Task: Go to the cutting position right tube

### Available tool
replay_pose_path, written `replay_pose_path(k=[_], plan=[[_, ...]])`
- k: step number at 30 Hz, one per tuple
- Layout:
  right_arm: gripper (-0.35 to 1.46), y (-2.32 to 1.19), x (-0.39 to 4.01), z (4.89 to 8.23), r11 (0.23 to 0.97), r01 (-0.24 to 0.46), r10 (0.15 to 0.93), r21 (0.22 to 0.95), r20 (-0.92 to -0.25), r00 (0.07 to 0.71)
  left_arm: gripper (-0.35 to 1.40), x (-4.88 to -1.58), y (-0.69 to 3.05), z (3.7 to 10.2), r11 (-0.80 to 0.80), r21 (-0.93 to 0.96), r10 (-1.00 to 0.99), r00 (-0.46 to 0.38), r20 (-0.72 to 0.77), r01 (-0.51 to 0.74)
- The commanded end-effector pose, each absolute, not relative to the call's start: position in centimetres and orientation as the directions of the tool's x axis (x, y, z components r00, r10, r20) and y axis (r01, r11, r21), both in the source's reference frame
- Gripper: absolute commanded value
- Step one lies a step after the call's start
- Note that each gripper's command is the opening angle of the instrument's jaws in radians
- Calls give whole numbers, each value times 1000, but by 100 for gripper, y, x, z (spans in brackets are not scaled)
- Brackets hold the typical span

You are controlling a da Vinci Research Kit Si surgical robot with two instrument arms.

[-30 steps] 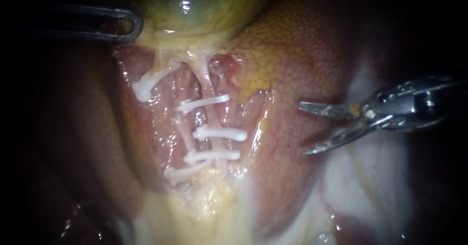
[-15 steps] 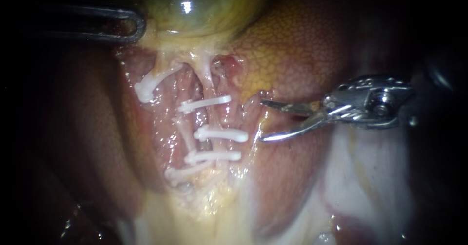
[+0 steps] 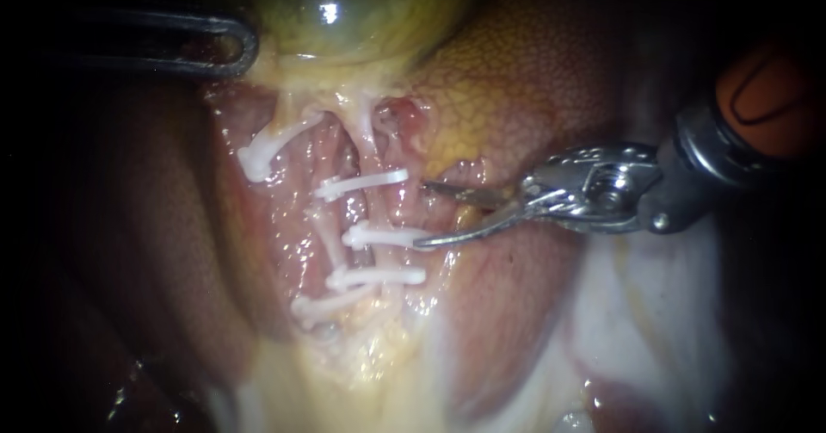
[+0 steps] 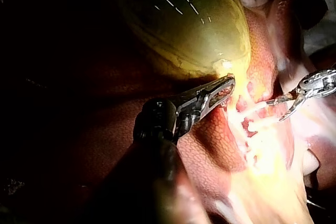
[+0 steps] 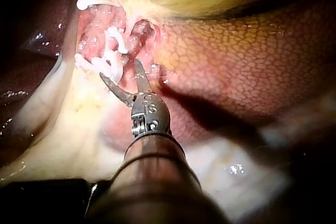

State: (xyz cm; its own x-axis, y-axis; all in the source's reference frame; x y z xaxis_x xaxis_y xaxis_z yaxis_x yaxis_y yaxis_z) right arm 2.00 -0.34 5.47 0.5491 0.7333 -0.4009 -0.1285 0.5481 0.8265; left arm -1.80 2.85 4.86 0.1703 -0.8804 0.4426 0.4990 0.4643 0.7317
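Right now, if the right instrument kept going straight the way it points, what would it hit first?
Most likely the tube between two white clips: the right instrument points at that stretch, its lower tip beside one of them. Depth is unclear, so it might pass just above.

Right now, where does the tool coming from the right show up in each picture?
Endoscope view: the right instrument enters from the right, jaws open at the right ends of the clips.
Left wrist view: the right instrument lies beyond the left instrument, across the clips.
Right wrist view: its own instrument, jaws open at the clips.
Shared landmark: the greenish gallbladder.
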Motion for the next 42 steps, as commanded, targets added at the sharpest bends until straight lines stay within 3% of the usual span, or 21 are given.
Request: replay_pose_path(k=[1,12,27,42], plan=[[120,-33,200,550,550,-130,733,825,-402,549,-35,-181,285,486,465,733,-881,171,442,497],[120,-35,213,567,540,-85,731,837,-416,542,-35,-181,284,486,465,734,-881,172,441,495],[113,-24,236,580,478,122,754,870,-478,451,-35,-181,284,486,465,734,-881,172,441,496],[73,-29,267,590,445,318,759,837,-541,361,-35,-182,284,485,464,734,-881,171,441,496]])
